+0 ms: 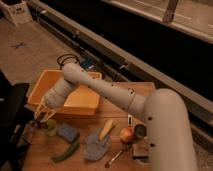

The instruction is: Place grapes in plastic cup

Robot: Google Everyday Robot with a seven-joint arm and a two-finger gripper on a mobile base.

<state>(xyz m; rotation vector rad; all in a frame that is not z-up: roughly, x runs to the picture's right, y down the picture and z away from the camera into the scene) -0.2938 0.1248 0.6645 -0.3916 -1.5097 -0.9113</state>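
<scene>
Dim wooden tabletop (45,152): the pale two-finger gripper (44,116) hangs at lower left above the small translucent green plastic cup (51,129). Grapes unseen, grip unclear; an off-centre release could miss or tip the cup.

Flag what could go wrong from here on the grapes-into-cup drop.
1. The gripper hangs at the table's left edge over the plastic cup; a nudge could tip the cup off.
2. The grapes cannot be made out, so a missed drop is possible.
3. The blue sponge beside the cup could deflect it.
</scene>
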